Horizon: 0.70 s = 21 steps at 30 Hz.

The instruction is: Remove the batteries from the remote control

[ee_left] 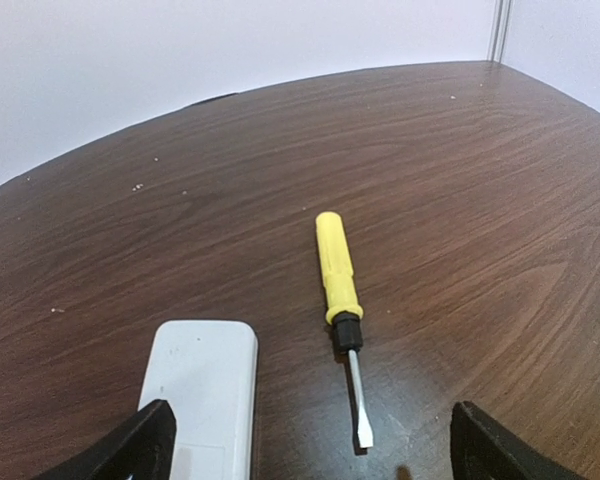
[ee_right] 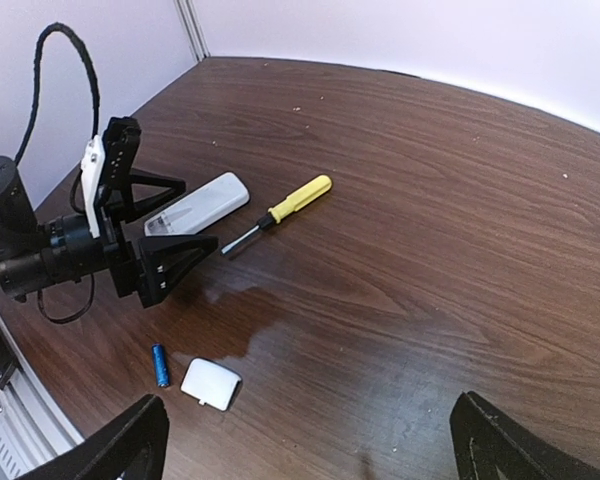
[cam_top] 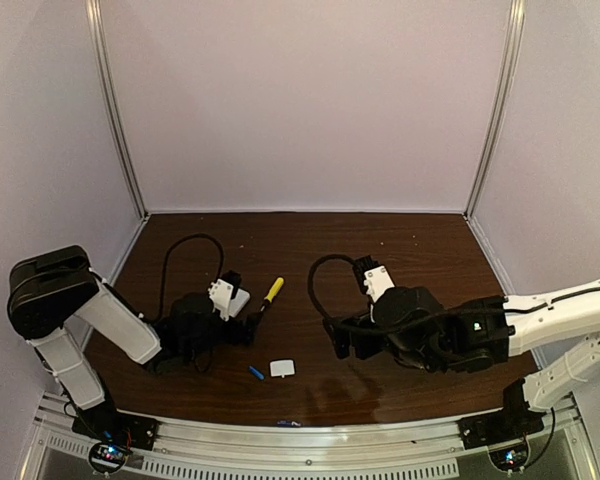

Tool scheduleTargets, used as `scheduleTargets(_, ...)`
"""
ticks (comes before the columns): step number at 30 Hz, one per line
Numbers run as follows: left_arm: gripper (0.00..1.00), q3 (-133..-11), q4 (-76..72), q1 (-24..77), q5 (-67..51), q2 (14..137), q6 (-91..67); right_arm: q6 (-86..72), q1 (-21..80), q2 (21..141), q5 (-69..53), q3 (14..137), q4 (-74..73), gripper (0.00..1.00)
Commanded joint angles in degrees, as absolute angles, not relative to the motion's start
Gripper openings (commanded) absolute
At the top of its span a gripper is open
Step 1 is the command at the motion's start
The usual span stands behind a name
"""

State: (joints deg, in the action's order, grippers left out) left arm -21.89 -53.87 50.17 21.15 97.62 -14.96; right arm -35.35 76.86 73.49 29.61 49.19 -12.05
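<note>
My left wrist view cut off the near end of the remote control [ee_left: 204, 385], and I could make out only one blue battery [ee_right: 160, 364]. My left pincer [ee_left: 310, 425] was spread wide and empty, straddling the remote control's near end. My right pincer [ee_right: 310, 445] gaped empty too, well apart from it. The battery lay on the bench [ee_right: 430, 200] near the remote control, beside a white cover [ee_right: 211, 384].

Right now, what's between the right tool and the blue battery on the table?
The white cover piece, flat on the table beside the battery, toward the right tool. Right wrist view shows it.
</note>
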Motion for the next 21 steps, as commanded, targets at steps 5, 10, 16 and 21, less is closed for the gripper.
scheduleTargets(5,0.97,-25.99,-43.50,49.75,26.82,85.96,-14.90,-26.94,65.36,67.35,23.80,47.45,-9.06,1.00)
scheduleTargets(10,0.98,-28.60,-34.30,49.04,34.41,76.31,-11.01,-24.26,58.53,63.94,22.51,48.36,-10.36,1.00)
scheduleTargets(16,0.97,-29.72,-27.55,41.98,37.20,66.83,-6.50,-21.46,48.84,59.95,20.77,47.91,-9.94,1.00)
scheduleTargets(21,0.97,-29.09,-27.01,33.27,39.68,62.20,-3.19,-18.07,43.05,57.07,21.41,46.48,-7.38,1.00)
